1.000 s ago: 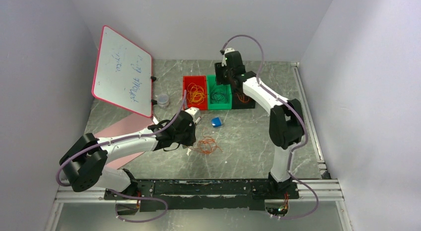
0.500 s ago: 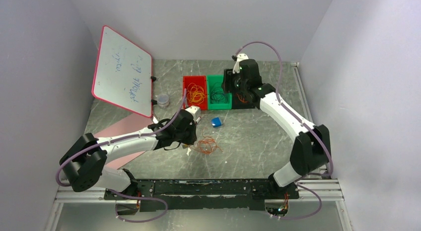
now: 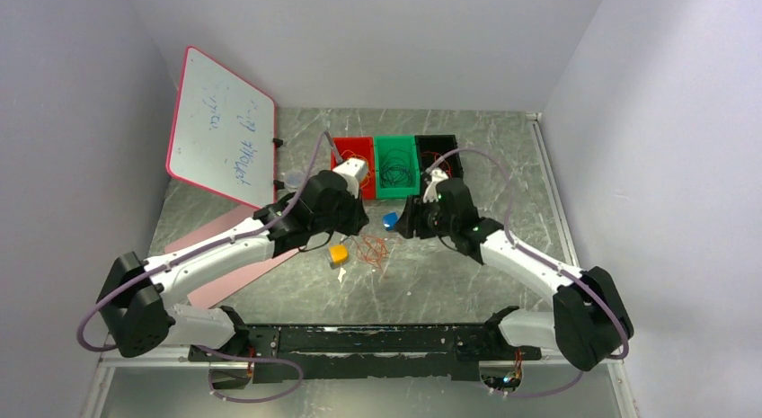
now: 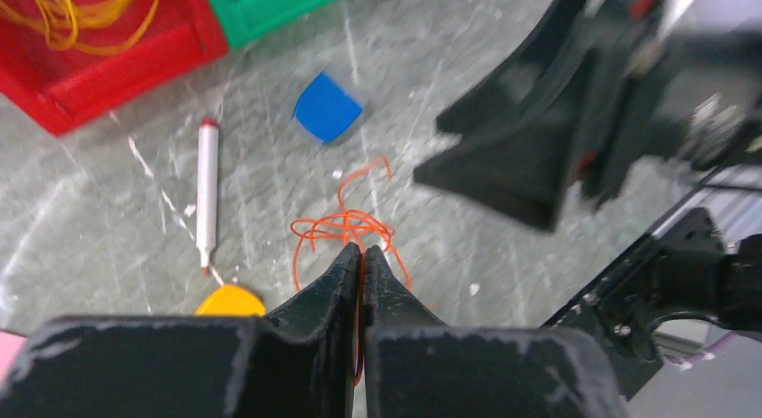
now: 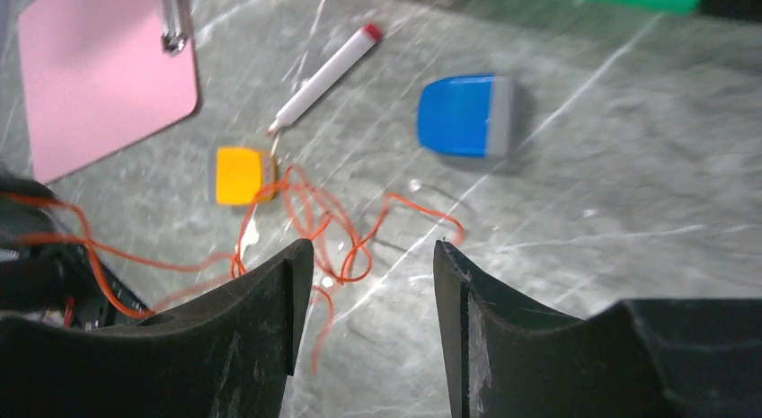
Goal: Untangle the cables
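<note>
Left wrist view: left fingers (image 4: 361, 261) pinch shut on the thin red-orange wire tangle (image 4: 346, 227); right fingers (image 5: 364, 256) gape empty above it, and should take a separate loop and pull gently.

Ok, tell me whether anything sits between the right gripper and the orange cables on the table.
Nothing visible does. The right gripper is open with only bare table before the orange cables. The blue block lies off to one side, the yellow block beyond them. The left gripper pinches a strand.
</note>
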Robot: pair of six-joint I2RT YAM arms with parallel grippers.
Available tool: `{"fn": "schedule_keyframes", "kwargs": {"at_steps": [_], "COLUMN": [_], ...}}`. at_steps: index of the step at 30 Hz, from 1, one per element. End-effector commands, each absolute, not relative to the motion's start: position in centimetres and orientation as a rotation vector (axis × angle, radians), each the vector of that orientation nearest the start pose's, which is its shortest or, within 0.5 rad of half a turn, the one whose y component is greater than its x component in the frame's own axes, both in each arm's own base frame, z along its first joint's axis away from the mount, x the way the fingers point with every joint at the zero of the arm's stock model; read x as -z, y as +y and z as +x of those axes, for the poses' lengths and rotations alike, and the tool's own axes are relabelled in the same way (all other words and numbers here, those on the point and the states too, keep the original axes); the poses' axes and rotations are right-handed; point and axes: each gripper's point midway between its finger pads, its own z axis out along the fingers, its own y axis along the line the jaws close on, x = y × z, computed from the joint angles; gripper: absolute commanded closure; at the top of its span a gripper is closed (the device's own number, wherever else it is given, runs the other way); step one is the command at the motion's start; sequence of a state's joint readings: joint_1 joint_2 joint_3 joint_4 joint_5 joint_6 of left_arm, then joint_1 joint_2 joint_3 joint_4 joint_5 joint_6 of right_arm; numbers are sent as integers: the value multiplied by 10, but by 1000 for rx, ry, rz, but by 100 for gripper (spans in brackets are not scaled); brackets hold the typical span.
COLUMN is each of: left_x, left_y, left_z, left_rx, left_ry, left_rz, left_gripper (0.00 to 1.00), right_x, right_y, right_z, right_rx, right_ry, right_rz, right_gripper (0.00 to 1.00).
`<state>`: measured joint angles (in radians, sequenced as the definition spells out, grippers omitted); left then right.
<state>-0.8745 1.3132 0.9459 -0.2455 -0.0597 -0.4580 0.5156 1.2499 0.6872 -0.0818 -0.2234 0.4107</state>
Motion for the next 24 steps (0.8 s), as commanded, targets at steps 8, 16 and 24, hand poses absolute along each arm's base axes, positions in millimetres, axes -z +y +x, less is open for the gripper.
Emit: {"fn": "schedule_keyframes", "kwargs": {"at_steps": [8, 16, 24], "left_x": [-243, -276, -304], "left_y": [-313, -317, -330], "left_z": [249, 251, 253], "left_rx": [734, 772, 837], "left_ry": [2086, 2044, 2036], "left_rz": [466, 443, 413], "left_gripper": [93, 93, 93], "right_x": [-179, -222, -260], "right_y": [260, 266, 283], "right_z": [251, 231, 221], "right_rx": [-980, -1078, -1141], "right_ry": [1796, 1589, 1445], "right_rz": [-340, -437, -480], "right_gripper": [43, 42, 41]}}
